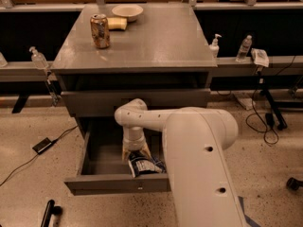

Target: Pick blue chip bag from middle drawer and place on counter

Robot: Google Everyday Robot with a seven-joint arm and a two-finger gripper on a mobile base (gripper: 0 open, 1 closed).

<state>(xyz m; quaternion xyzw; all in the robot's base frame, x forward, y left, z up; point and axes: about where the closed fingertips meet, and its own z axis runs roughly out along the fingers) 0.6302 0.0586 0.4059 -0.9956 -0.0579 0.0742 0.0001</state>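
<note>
The counter [161, 37] bears three things a little left of centre — a soda can [100, 30], a yellow block [117, 23] just behind it, and a shallow bowl [127, 11]. Below, the gripper [135, 152] sits in the open middle drawer [106, 161], at the blue chip bag [145, 165].

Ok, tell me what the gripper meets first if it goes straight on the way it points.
Pointing down into the middle drawer, the gripper would most likely meet the blue chip bag lying right below it; whether they already touch is unclear.

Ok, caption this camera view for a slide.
The gripper is down inside the open middle drawer, right at the blue chip bag; a soda can stands on the counter above.
</note>
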